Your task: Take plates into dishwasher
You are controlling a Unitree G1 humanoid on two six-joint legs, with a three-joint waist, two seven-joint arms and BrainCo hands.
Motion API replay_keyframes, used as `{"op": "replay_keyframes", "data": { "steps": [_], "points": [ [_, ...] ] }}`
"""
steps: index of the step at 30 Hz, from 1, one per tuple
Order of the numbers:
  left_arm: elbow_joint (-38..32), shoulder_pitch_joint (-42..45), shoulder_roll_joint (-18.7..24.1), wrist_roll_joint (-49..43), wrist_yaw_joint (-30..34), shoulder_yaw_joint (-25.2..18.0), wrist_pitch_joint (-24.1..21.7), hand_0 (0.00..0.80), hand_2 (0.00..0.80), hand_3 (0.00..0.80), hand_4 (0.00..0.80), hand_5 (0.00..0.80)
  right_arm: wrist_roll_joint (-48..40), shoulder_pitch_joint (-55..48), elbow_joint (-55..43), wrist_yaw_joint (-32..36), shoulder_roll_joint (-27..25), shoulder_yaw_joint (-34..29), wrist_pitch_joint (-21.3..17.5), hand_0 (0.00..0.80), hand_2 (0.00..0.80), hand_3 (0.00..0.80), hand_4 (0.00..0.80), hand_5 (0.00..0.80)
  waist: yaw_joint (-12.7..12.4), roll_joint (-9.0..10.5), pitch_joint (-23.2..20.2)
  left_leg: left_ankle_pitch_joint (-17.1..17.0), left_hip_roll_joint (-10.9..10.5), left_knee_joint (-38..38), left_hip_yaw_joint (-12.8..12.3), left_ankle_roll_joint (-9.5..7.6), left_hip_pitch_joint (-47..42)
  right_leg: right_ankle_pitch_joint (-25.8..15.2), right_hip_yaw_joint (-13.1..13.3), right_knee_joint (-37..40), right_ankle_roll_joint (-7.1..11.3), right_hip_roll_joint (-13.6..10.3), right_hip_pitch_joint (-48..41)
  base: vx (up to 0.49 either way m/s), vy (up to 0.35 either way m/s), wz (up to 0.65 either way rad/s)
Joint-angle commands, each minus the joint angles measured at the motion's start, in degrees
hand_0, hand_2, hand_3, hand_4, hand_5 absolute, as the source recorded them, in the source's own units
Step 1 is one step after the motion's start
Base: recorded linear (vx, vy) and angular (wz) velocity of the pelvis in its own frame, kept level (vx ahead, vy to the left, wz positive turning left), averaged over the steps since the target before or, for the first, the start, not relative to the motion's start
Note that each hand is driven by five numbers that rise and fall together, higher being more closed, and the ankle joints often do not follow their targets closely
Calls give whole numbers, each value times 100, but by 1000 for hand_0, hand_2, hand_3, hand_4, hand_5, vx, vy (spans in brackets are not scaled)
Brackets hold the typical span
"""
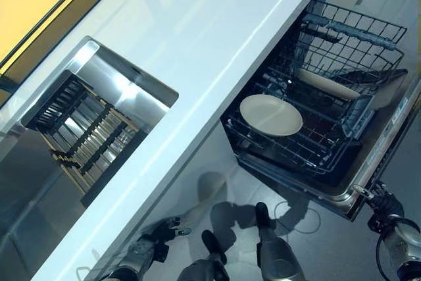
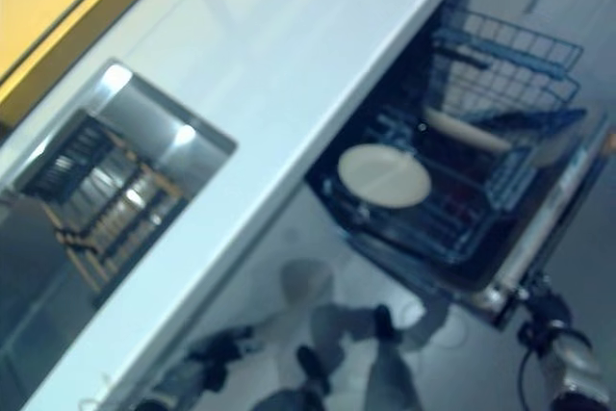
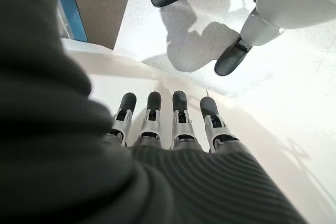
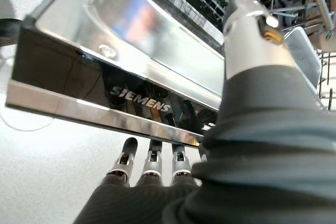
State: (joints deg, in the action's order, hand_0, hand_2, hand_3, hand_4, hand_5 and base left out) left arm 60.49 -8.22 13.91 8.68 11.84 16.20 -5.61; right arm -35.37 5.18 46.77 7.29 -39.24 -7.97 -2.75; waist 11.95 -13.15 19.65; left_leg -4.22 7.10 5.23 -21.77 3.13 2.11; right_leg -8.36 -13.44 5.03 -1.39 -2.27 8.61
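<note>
Plate [image 1: 270,115] in rack [image 1: 309,151] beside sink [image 1: 99,116]

sink [image 1: 125,90] left in counter [image 1: 217,37] | plate [image 1: 271,115] in dishwasher rack [image 1: 316,156] right, below counter

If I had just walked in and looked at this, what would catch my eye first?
Probably the open dishwasher under the white counter, its lower rack pulled out with a round cream plate lying flat in it and a second plate leaning further back. Next, the robot's right hand at the edge of the lowered door, fingers under its rim. A steel sink with a dark drying rack sits in the counter to the left.
</note>
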Motion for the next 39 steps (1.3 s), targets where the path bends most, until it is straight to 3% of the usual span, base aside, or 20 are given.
{"op": "replay_keyframes", "data": {
  "steps": [1,6,11,30,39],
  "points": [
    [149,-233,344,-43,-83,37,46,0,0,0,0,0,463,1594,-1605,850,839,1213,-355,0,0,0,0,0,-466,830,-416,77,-127,-23,38,95,-120,958,-73,-3,13,33,-487,23,3,-3],
    [204,-140,318,-151,-105,68,99,0,0,0,0,0,420,1761,-1864,775,894,1353,-125,0,0,0,0,0,-591,1057,-581,58,-54,-23,101,108,-212,991,-147,-3,-18,75,-667,49,-4,-5],
    [244,-88,303,-174,-89,92,114,0,0,0,0,0,468,1867,-1945,752,975,1427,15,0,0,0,0,0,-680,1154,-686,79,-30,-23,162,110,-289,1035,-198,-3,-43,85,-816,51,19,7],
    [363,302,277,-166,-85,120,28,0,0,0,0,0,787,1806,-1927,825,1018,1680,287,0,0,0,0,0,-913,1252,-906,239,-77,-23,357,54,-517,1155,-368,-3,-97,54,-1255,47,33,11],
    [417,402,241,-121,-105,96,51,0,0,0,0,0,864,1777,-1909,880,1082,1760,295,0,0,0,0,0,-1022,1274,-985,254,-92,-23,450,47,-575,1214,-467,-3,-123,54,-1422,38,29,60]
  ]
}}
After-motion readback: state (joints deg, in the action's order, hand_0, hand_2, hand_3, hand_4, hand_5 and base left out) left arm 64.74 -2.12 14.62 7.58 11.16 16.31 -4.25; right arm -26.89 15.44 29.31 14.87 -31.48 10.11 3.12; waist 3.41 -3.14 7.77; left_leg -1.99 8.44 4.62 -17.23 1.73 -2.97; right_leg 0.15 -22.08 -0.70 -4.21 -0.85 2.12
